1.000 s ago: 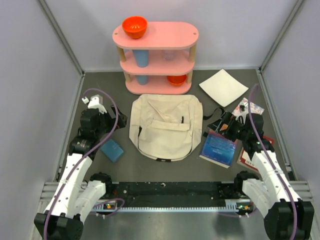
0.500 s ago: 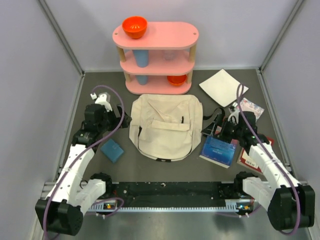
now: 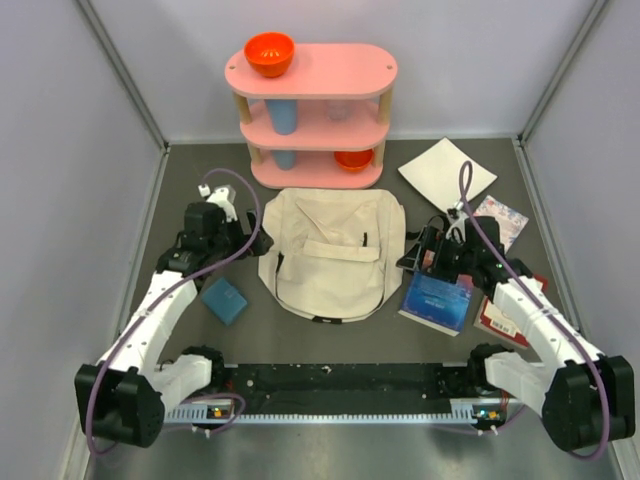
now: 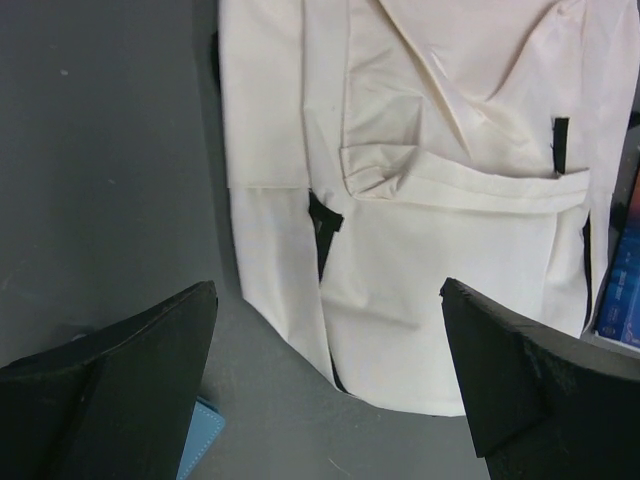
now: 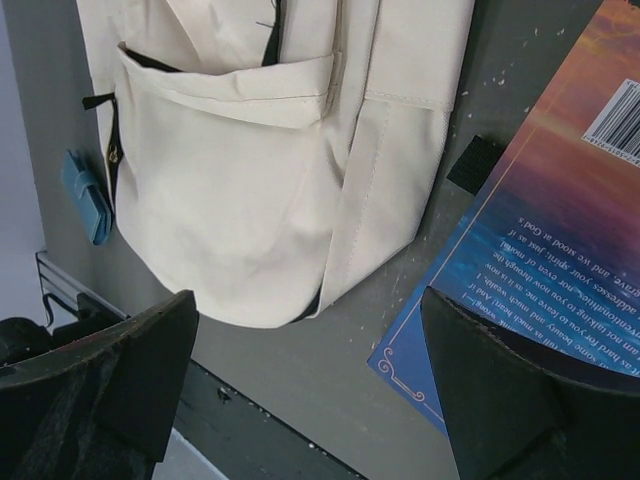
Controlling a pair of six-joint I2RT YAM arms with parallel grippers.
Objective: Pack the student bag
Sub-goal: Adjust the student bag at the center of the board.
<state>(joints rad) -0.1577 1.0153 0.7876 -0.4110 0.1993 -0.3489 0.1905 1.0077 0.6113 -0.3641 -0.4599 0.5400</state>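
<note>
The student bag (image 3: 330, 262) is cream, the book (image 3: 437, 298) blue, the shelf (image 3: 340, 70) pink, the bowl (image 3: 269, 52) orange.

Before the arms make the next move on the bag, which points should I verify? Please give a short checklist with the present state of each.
1. Left gripper empty and open: ok, its fingers are spread over the student bag's left edge.
2. Right gripper empty and open: ok, it is over the bag's right edge.
3. Bag lies flat with nothing on it: ok.
4. Main zipper open for packing: cannot tell.
5. Blue book free of the bag: ok, it lies beside it with bare table between.
</note>
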